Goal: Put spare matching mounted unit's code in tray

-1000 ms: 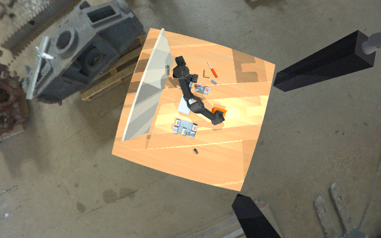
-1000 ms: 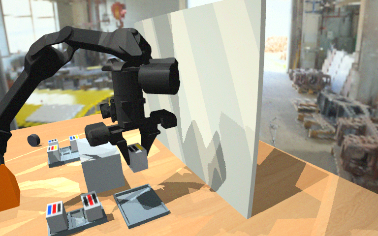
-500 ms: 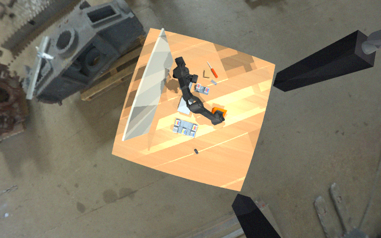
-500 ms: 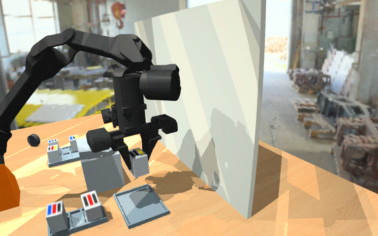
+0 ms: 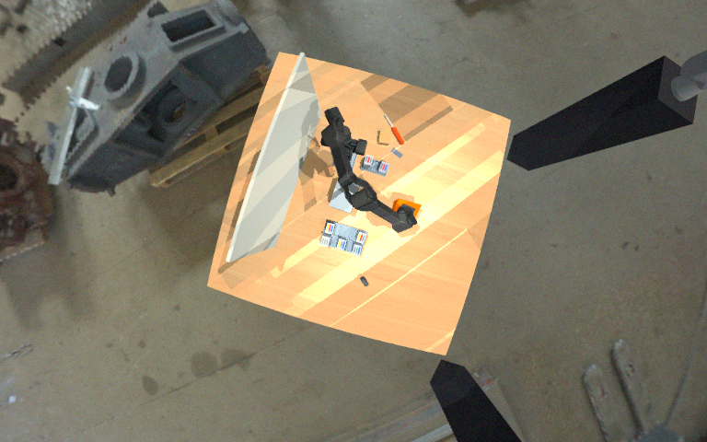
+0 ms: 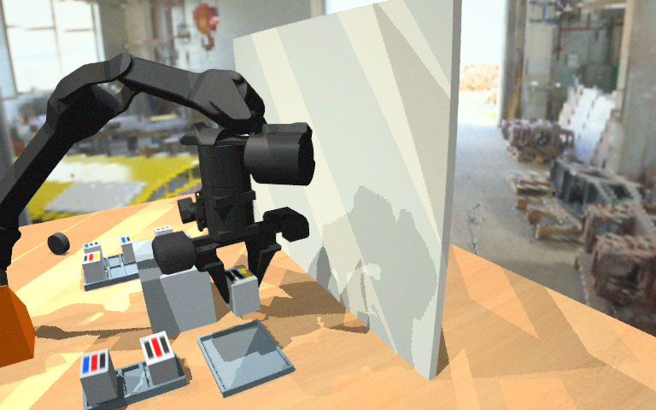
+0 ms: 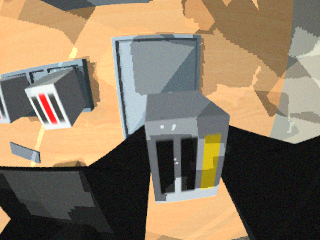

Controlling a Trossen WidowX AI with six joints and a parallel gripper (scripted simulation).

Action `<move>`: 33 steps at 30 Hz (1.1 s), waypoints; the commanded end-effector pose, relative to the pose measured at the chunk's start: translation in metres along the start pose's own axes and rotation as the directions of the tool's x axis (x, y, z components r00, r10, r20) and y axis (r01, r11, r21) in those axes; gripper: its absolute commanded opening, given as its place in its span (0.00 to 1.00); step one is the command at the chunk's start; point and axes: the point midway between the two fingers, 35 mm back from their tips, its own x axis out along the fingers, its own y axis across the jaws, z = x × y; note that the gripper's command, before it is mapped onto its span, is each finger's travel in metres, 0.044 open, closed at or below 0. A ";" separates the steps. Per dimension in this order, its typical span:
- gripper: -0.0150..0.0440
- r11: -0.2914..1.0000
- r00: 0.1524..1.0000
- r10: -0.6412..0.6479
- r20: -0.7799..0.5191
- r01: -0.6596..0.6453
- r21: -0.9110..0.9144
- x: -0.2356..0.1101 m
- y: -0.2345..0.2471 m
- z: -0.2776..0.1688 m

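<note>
The pincer [image 6: 243,283] grips a small grey spare [image 6: 242,289] marked with two black bars and one yellow, holding it in the air above the wooden counter [image 6: 507,357]. The spare hangs just above and beyond the shallow grey tray [image 6: 245,356], beside the larger grey mounted unit [image 6: 176,297]. A tall pale panel [image 6: 367,159] stands upright close by.

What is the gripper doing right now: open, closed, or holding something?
Gripper: closed on a spare with black-black-yellow stripes, held above the table near the tray.
</note>
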 end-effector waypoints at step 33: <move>0.25 1.000 1.000 0.000 0.007 0.000 0.009 0.030 0.001 0.001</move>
